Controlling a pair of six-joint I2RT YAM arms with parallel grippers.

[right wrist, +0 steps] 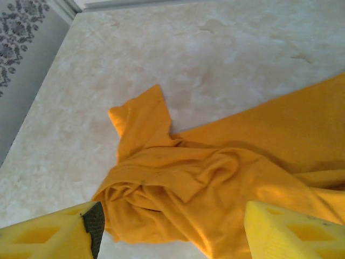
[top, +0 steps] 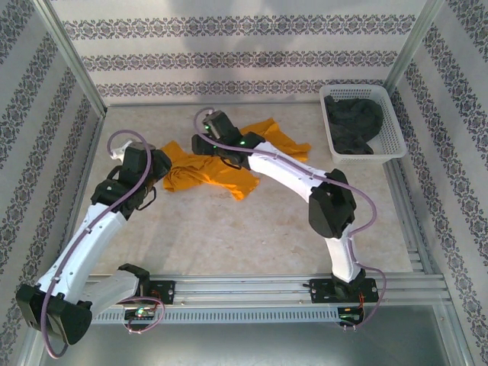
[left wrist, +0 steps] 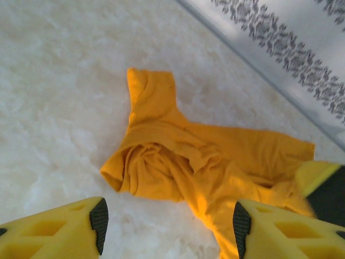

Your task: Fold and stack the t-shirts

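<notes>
The mustard-orange t-shirt [top: 217, 169] lies crumpled and bunched on the table's middle, one sleeve sticking out to the left [left wrist: 151, 97]. My left gripper [top: 160, 164] hovers at the shirt's left edge, open [left wrist: 170, 226], with nothing between its fingers. My right gripper [top: 207, 137] hovers over the shirt's upper middle, also open [right wrist: 178, 237], spanning the bunched cloth [right wrist: 205, 178] without holding it. The dark charcoal grey t-shirt [top: 354, 126] is heaped in the basket.
The white lattice basket [top: 396, 145] stands at the back right corner. Patterned walls and metal frame rails close in the table on three sides. Bare table [top: 229, 236] lies in front of the shirt.
</notes>
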